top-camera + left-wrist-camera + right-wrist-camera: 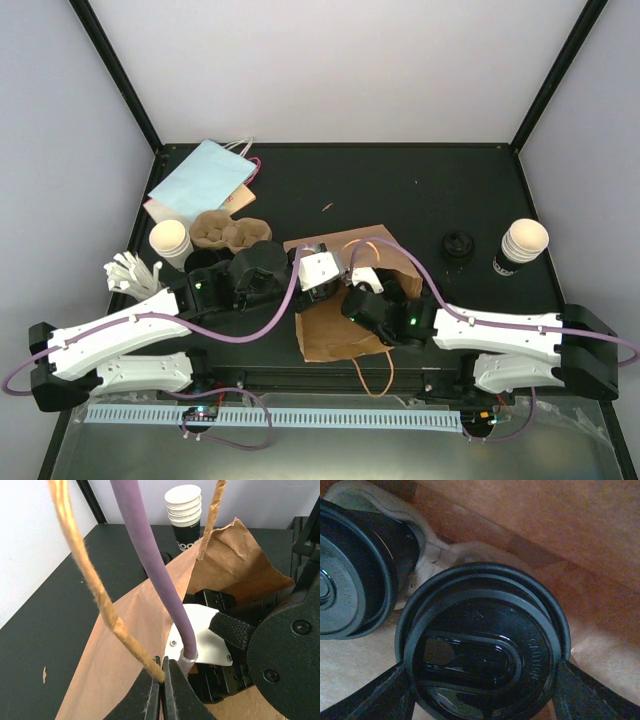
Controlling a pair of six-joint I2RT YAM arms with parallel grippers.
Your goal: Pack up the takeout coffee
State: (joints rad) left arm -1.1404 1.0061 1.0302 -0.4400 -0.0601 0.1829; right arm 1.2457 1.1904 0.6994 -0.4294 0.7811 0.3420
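1. Both arms work at the brown bag in the middle of the desk. The step depends on coordination: the left arm holds the mouth open and the right arm places the cup.
2. The left gripper is pinched fully closed on the bag's twine handle, lifting that side so the mouth gapes. It should hold high and steady, because if the handle sags the paper wall will likely fold onto the right arm.
3. Inside the bag, at the left of the right wrist view, 1 lidded cup sits with its lid on. It rests against pale crumpled material that I cannot identify.
4. Just beside it is the other lidded cup, the cup in hand. The right gripper is spread wide around it with a finger against each side of the rim, so the cup looks clasped, not free.
5. This looks like the set-down. The cup should stay square to its neighbour and go down gently, with a small gap so the 2 lids do not knock. Whether its base already rests on the bag's floor is hidden.
6. For the release, the right gripper should open only enough to clear the rim. It should then back straight out through the mouth, clear of the paper wall and the purple cable.
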